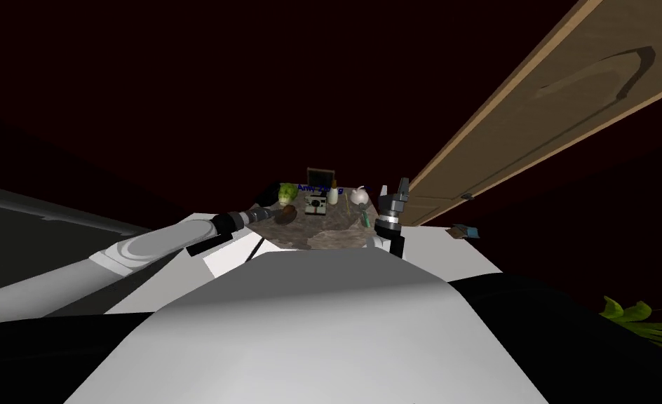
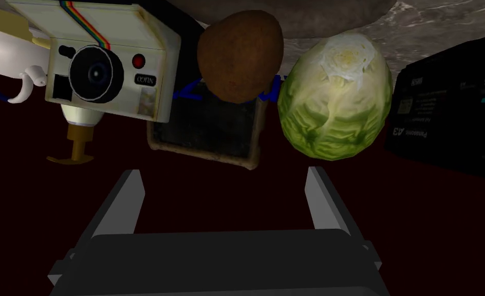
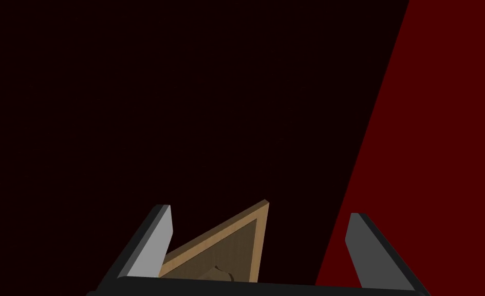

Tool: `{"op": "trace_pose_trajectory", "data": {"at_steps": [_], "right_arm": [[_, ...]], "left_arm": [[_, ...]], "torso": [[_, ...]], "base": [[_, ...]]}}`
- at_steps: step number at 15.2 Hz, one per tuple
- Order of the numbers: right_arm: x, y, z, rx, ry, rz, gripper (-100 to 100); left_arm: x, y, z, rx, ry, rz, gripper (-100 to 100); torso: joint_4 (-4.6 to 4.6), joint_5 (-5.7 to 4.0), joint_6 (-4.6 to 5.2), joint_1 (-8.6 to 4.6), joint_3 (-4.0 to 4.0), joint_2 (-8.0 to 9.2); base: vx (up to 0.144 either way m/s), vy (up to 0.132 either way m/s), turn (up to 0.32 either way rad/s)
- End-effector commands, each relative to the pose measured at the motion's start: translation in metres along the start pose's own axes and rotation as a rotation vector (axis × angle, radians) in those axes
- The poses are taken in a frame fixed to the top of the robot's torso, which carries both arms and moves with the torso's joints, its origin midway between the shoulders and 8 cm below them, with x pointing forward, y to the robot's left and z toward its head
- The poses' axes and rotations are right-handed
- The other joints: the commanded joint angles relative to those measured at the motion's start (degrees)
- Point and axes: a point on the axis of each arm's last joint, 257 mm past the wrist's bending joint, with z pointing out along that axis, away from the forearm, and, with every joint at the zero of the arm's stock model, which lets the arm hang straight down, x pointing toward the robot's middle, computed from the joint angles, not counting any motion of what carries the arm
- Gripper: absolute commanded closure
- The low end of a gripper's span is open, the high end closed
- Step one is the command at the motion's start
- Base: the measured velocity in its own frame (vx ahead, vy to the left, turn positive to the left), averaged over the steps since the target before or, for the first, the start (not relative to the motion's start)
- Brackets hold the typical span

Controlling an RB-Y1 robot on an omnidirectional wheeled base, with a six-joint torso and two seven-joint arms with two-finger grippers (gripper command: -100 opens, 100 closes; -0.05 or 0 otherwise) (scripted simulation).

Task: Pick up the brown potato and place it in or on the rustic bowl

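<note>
- The brown potato, judged firm and light, is being faced by the released left claw.
- Its rounded sides are being favoured for grasping.
- The right claw is being shown released.

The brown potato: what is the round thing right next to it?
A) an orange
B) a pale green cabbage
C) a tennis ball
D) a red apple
B: in the left wrist view a pale green, leafy cabbage lies close beside the potato, and both are ahead of the open left gripper.
</note>
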Motion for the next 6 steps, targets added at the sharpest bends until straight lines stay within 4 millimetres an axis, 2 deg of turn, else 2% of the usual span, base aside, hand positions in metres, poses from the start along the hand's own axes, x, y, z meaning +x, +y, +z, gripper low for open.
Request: {"op": "trace_pose_trajectory", "data": {"at_steps": [1,6], "right_arm": [[0.0000,0.0000,0.0000,0.000,0.000,0.000,0],[0.0000,0.0000,0.0000,0.000,0.000,0.000,0]], "left_arm": [[0.0000,0.0000,0.0000,0.000,0.000,0.000,-100],[-0.0014,-0.0007,0.0000,0.002,0.001,-0.003,-100]], "torso": [[0.00,0.00,0.00,0.00,0.00,0.00],[0.01,0.03,0.02,0.08,0.03,0.07]], "base": [[0.003,-0.008,0.042],[0.000,0.000,0.000]]}}
